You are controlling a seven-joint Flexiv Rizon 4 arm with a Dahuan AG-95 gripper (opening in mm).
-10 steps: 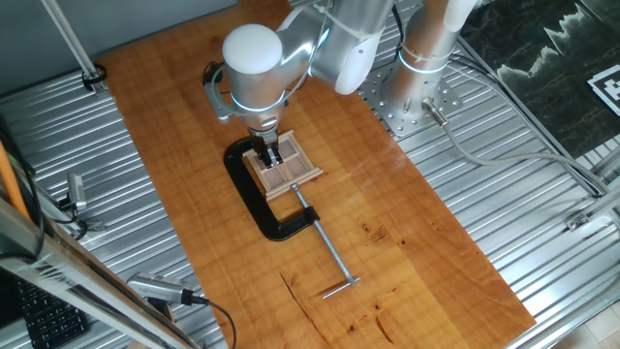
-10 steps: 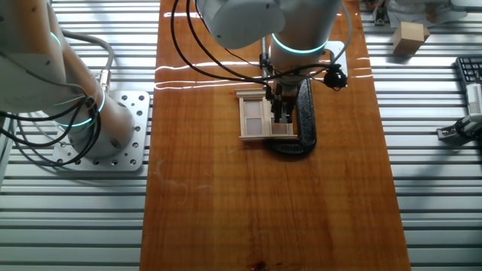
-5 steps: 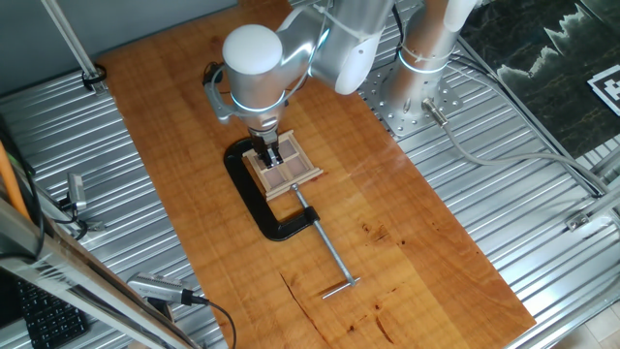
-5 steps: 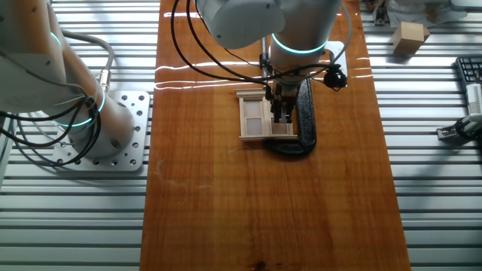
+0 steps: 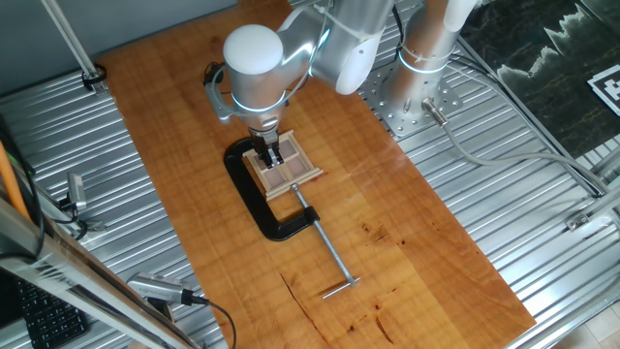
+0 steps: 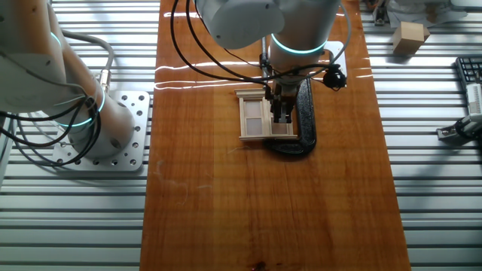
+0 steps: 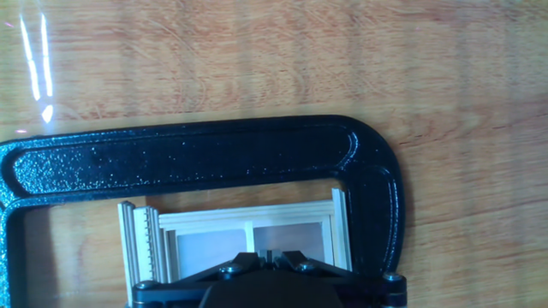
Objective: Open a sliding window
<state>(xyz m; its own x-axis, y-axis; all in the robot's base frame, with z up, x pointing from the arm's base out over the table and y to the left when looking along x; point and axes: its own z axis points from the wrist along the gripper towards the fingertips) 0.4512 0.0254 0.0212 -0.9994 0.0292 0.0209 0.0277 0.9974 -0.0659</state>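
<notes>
The sliding window [image 5: 287,174] is a small light wood frame with brownish panes, lying flat on the wooden board inside the black C-clamp [image 5: 254,206]. It also shows in the other fixed view [image 6: 254,119] and in the hand view [image 7: 248,224]. My gripper [image 5: 274,155] points straight down with its tips on the window's pane area [image 6: 280,119]. In the hand view the gripper [image 7: 270,254] has its two fingers drawn together over the panes. The contact point is hidden by the hand.
The C-clamp [image 7: 197,154] curves round the window's far side, and its long screw with a T-handle [image 5: 329,256] lies toward the board's near end. Ribbed metal flanks the board. A wooden block [image 6: 410,36] and a second arm's base [image 6: 113,143] sit off the board.
</notes>
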